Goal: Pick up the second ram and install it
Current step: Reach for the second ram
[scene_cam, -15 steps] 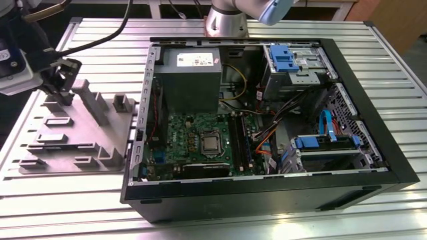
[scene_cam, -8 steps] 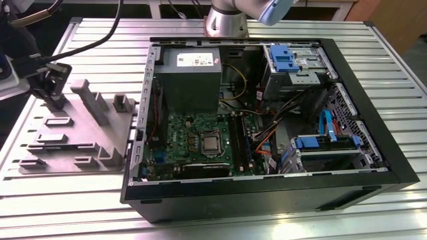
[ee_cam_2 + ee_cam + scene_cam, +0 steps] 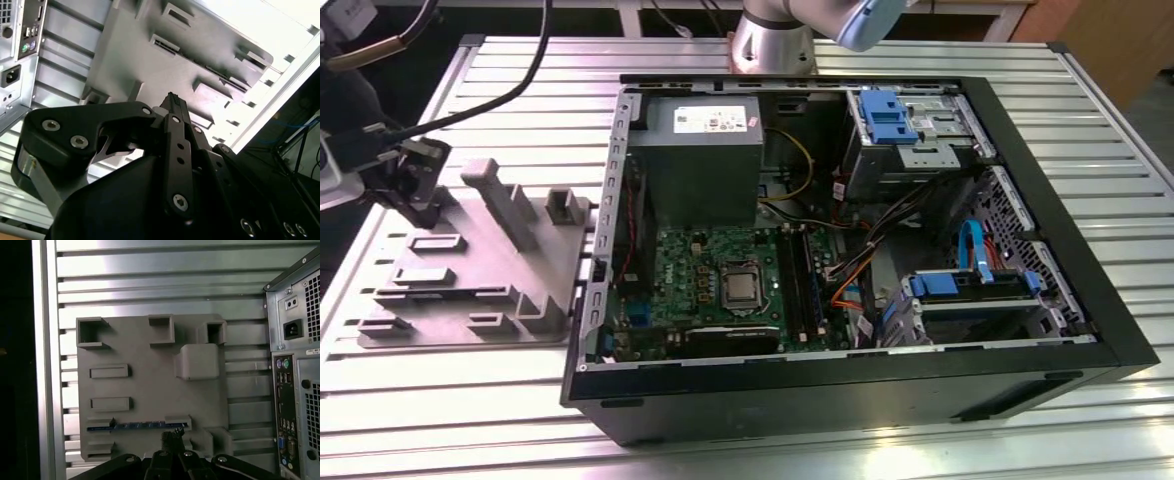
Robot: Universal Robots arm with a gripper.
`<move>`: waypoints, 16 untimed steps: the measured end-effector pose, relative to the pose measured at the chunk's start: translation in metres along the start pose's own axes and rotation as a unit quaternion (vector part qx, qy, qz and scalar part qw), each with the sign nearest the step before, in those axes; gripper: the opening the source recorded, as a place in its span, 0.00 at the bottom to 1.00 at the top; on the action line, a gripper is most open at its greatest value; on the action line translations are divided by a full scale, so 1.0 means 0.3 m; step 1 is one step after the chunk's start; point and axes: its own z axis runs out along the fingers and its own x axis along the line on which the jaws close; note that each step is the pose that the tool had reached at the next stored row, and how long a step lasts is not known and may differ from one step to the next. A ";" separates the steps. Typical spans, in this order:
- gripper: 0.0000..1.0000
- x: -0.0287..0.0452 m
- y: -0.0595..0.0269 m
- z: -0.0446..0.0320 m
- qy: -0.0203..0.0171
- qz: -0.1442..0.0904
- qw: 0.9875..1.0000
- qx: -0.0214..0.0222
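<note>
Grey moulded plastic forms the tray [image 3: 478, 262], which lies flat on the slatted metal table [image 3: 454, 400], to the exterior view's left of the open black case [image 3: 854, 378]. The ram [image 3: 137, 426] stands on edge in a long slot of that tray, in the row of slots nearest the gripper as the first wrist view shows it. It reads as a thin dark strip with a bluish line and a row of small parts along it.

The gripper [image 3: 418, 212] hangs over the tray. In the exterior view it covers the tray's far corner, on the side away from the case. In both wrist views its fingertips [image 3: 172, 102] come together into one dark tip, and I can see nothing between them. In the first wrist view that tip lies just beside one end of the ram. It touches neither the ram nor the tray.

The case lies on its side with its open side up and the green board [image 3: 687, 262] showing inside. Its rear panel of sockets and ports faces the tray.
</note>
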 end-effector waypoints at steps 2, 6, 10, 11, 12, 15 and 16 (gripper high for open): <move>0.10 0.006 -0.004 0.012 0.000 0.000 1.000 0.000; 0.10 0.014 -0.009 0.029 0.000 0.000 1.000 0.000; 0.10 0.029 -0.013 0.043 0.000 0.000 1.000 0.000; 0.10 0.033 -0.014 0.047 0.000 0.000 1.000 0.000; 0.10 0.036 -0.015 0.051 0.000 0.000 1.000 0.000; 0.10 0.043 -0.019 0.067 0.000 0.000 1.000 0.000; 0.10 0.046 -0.019 0.070 0.000 0.000 1.000 0.000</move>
